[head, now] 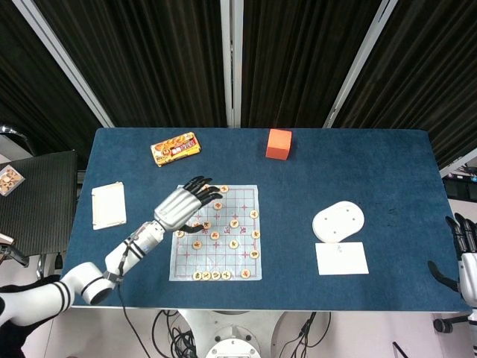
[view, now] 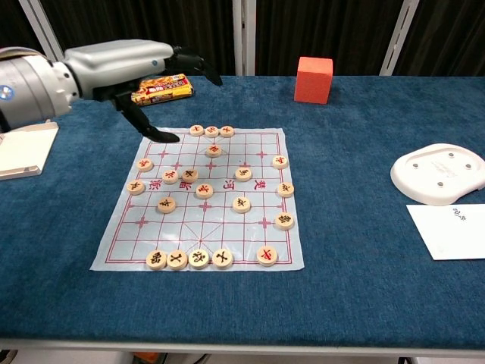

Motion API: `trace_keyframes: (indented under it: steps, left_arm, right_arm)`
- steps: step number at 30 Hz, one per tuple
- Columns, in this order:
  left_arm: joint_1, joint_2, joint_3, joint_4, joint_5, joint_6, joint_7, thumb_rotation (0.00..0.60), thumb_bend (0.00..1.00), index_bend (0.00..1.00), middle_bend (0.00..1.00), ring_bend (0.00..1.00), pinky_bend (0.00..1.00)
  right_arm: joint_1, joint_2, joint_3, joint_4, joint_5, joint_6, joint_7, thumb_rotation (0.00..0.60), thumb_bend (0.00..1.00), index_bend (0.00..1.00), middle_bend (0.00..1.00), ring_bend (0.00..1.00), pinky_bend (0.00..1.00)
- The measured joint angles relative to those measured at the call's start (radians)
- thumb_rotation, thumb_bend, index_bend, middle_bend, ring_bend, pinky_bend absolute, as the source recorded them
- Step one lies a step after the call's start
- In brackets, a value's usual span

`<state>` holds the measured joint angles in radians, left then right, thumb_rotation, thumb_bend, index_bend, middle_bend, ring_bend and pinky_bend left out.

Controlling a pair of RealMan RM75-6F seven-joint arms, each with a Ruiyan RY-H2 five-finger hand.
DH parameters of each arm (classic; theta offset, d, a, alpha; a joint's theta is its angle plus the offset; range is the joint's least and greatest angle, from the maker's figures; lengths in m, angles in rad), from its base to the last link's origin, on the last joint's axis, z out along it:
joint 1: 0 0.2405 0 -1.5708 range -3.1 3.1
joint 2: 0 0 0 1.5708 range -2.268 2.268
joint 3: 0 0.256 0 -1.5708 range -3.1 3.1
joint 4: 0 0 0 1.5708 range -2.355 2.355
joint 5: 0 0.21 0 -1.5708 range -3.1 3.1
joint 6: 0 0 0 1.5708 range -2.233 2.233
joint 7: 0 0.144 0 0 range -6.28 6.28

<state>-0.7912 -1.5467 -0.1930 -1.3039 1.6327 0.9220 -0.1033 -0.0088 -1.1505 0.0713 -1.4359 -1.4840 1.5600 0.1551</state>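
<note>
- Lying on the chess sheet (head: pixel 216 232), the round chess pieces (head: pixel 215 189) sat spread across it, some directly beneath the left hand (head: pixel 184 206).
- Left hand hovered empty, fingers spread and pointing toward the far row; it was by far the nearer hand.
- Right hand (head: pixel 466 257) waited off the table's (head: pixel 358 171) right edge, fingers extended, holding nothing.

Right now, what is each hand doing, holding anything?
Left hand: open, fingers spread above the chess board, holding nothing.
Right hand: open at the table's right edge, holding nothing.
</note>
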Motion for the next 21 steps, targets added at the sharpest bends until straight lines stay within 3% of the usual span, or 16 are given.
trace_keyframes:
  steps: [10, 21]
  left_arm:
    - [-0.102, -0.154, 0.025, 0.143, -0.018, -0.054, -0.035, 0.6, 0.2, 0.25, 0.14, 0.0, 0.08]
    - [-0.173, -0.242, 0.052, 0.276, -0.038, -0.097, -0.077, 0.6, 0.21, 0.3, 0.15, 0.0, 0.08]
  right_arm:
    - [-0.022, -0.009, -0.002, 0.036, 0.006, 0.016, 0.047, 0.6, 0.16, 0.0, 0.0, 0.0, 0.0]
    - [-0.048, -0.024, -0.007, 0.078, 0.012, 0.031, 0.093, 0.6, 0.16, 0.0, 0.0, 0.0, 0.0]
